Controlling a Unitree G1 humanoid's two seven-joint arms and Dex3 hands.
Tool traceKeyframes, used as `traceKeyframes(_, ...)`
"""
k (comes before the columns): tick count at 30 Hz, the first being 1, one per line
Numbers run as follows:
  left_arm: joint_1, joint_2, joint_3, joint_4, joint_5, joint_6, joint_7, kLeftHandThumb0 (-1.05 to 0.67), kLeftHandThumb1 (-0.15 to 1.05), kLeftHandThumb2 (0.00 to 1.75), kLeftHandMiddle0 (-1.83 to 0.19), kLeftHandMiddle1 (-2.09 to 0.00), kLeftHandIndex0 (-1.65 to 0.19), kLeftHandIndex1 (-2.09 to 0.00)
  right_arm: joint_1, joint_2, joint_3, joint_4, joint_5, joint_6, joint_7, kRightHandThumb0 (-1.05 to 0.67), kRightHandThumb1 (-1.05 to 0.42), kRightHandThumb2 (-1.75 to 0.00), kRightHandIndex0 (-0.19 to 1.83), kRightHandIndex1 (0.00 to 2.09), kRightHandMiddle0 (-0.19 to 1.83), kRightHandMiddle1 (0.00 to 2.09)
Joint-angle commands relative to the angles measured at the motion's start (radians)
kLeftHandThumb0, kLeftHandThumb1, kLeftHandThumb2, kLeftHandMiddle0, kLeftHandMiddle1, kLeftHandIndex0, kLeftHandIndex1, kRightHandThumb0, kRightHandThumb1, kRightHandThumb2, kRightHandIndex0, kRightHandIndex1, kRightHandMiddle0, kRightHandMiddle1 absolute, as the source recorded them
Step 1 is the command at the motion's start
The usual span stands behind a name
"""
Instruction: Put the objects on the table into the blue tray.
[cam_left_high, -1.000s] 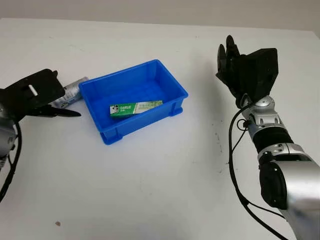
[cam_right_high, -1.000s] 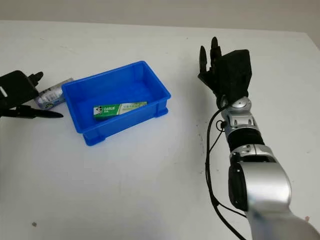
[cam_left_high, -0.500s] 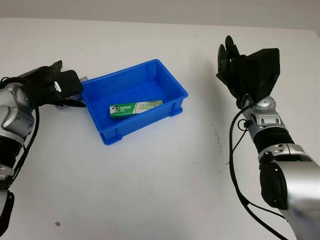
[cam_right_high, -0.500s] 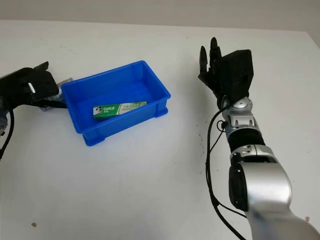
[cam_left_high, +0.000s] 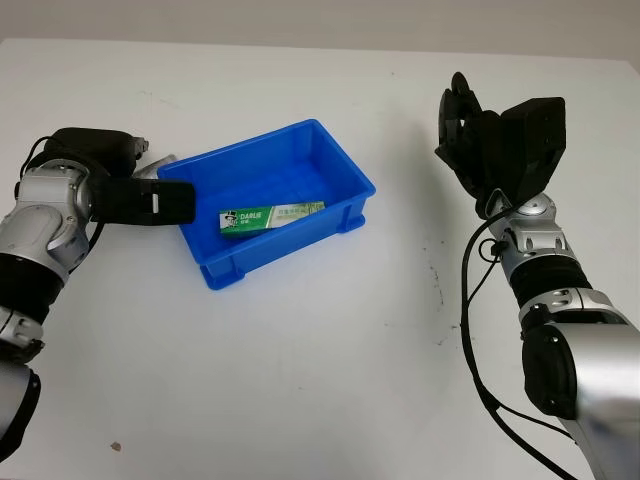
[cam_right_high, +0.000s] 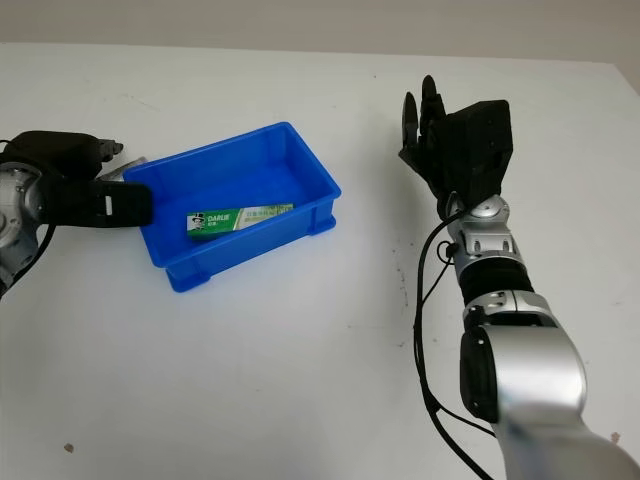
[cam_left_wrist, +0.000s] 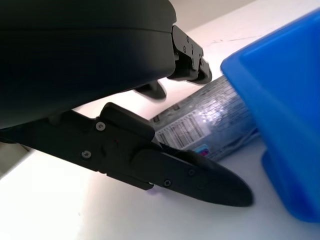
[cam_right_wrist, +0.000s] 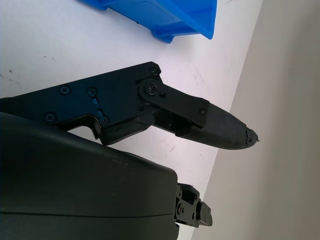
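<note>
The left hand's fingers (cam_left_wrist: 200, 180) reach around a silvery packet (cam_left_wrist: 210, 122) lying on the white table (cam_left_high: 300, 360) just beside the outer left wall of the blue tray (cam_left_high: 345, 165); one finger lies along the packet's near side and others curl over its far side, but whether they actually pinch it cannot be told. The left hand (cam_left_high: 135, 195) itself sits at the tray's left edge, partly covering the packet. Inside the tray lies a green and white toothpaste box (cam_left_high: 272, 215), set diagonally on the floor. The right hand (cam_left_high: 490, 140) is open, raised above the table well to the right of the tray.
</note>
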Motion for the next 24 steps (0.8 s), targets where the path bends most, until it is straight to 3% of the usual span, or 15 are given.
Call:
traceKeyframes(1, 0.036, -0.017, -0.028, 0.034, 0.024, 0.000, 0.026, -0.36, 0.92, 0.06, -0.16, -2.00, -0.46, -0.15, 0.007, -0.012, -0.007, -0.025, 0.004, 0.003, 0.001, -0.73, -1.05, -0.82, -0.19, 0.00, -0.19, 0.00)
traceKeyframes(3, 0.044, -0.023, -0.019, 0.044, 0.019, -0.014, 0.082, -0.31, 0.96, 0.07, -0.24, -2.07, -0.51, -0.19, 0.007, -0.014, -0.006, -0.027, 0.004, 0.004, 0.002, -0.73, -1.05, -0.82, -0.19, 0.00, -0.19, 0.00)
traceKeyframes(6, 0.056, -0.030, 0.016, 0.057, -0.022, -0.047, 0.158, -0.16, 1.04, 0.08, 0.03, -2.09, -0.31, -0.87, 0.008, -0.015, -0.004, -0.028, 0.002, 0.003, 0.004, -0.73, -1.05, -0.82, -0.19, 0.00, -0.19, 0.00)
traceKeyframes(7, 0.059, -0.034, 0.030, 0.061, -0.040, -0.055, 0.175, -0.12, 1.04, 0.12, 0.08, -2.09, -0.15, -1.23, 0.007, -0.014, -0.004, -0.027, 0.002, 0.002, 0.005, -0.73, -1.05, -0.82, -0.19, 0.00, -0.19, 0.00)
traceKeyframes(11, 0.065, -0.035, 0.058, 0.064, -0.081, -0.082, 0.211, -0.12, 1.05, 0.18, 0.18, -2.09, 0.15, -1.81, 0.006, -0.011, -0.010, -0.023, 0.011, -0.006, 0.013, -0.73, -1.05, -0.82, -0.19, 0.00, -0.19, 0.00)
traceKeyframes(12, 0.064, -0.032, 0.058, 0.065, -0.082, -0.086, 0.216, -0.12, 1.05, 0.18, 0.19, -2.09, 0.17, -1.85, 0.005, -0.009, -0.012, -0.023, 0.012, -0.005, 0.009, -0.73, -1.05, -0.81, -0.19, 0.00, -0.19, 0.00)
traceKeyframes(13, 0.063, -0.028, 0.056, 0.064, -0.081, -0.090, 0.218, -0.13, 1.05, 0.18, 0.19, -2.04, 0.15, -1.72, 0.004, -0.008, -0.010, -0.022, 0.011, -0.004, 0.006, -0.73, -1.05, -0.81, -0.19, 0.00, -0.19, 0.00)
traceKeyframes(16, 0.055, -0.024, 0.059, 0.066, -0.082, -0.092, 0.218, -0.13, 1.05, 0.18, 0.05, -1.58, -0.15, -0.94, 0.003, -0.008, -0.006, -0.021, 0.008, -0.003, 0.007, -0.74, -1.05, -0.80, -0.19, 0.00, -0.19, 0.00)
traceKeyframes(18, 0.055, -0.027, 0.071, 0.064, -0.092, -0.087, 0.226, -0.13, 1.05, 0.18, 0.02, -1.53, -0.22, -0.77, 0.002, -0.007, -0.007, -0.018, 0.008, -0.007, 0.002, -0.75, -1.05, -0.80, -0.19, 0.00, -0.19, 0.00)
traceKeyframes(19, 0.055, -0.028, 0.075, 0.065, -0.096, -0.085, 0.234, -0.14, 1.05, 0.18, 0.03, -1.62, -0.23, -0.79, 0.001, -0.006, -0.006, -0.016, 0.007, -0.008, 0.000, -0.75, -1.05, -0.79, -0.19, 0.00, -0.19, 0.00)
traceKeyframes(20, 0.055, -0.028, 0.079, 0.065, -0.103, -0.086, 0.244, -0.14, 1.05, 0.18, 0.07, -1.87, -0.13, -1.18, 0.001, -0.006, -0.005, -0.015, 0.005, -0.008, -0.001, -0.76, -1.05, -0.79, -0.19, 0.00, -0.19, 0.00)
traceKeyframes(22, 0.050, -0.027, 0.088, 0.073, -0.117, -0.090, 0.259, -0.14, 1.05, 0.20, 0.06, -2.04, 0.07, -1.79, 0.002, -0.005, -0.004, -0.015, 0.004, -0.011, -0.006, -0.75, -1.05, -0.78, -0.19, 0.00, -0.19, 0.00)
traceKeyframes(24, 0.048, -0.026, 0.091, 0.078, -0.128, -0.099, 0.273, -0.14, 1.05, 0.22, 0.01, -2.08, 0.11, -2.03, 0.002, -0.004, -0.004, -0.012, 0.004, -0.014, -0.008, -0.76, -1.05, -0.78, -0.19, 0.00, -0.19, 0.00)
